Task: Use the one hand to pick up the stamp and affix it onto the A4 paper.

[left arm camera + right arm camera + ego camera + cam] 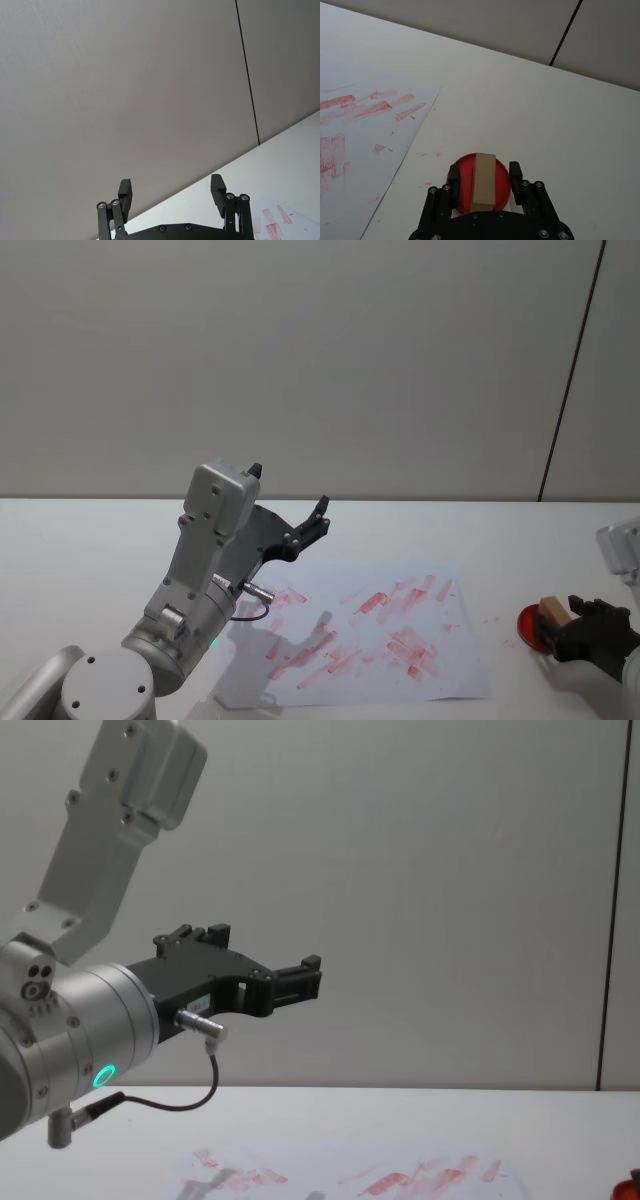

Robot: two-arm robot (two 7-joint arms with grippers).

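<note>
So the stamp (pixel 484 181) is sitting on the red ink pad (pixel 461 186) at the far right of the table, right between your right gripper (pixel 482 179)'s spread fingers, long axis running along them, not clamped as far as I can tell. The A4 paper (pixel 440 640) lies off to its left, so you'll carry it that way. Your left gripper (pixel 171 194) is parked up high, open.
</note>
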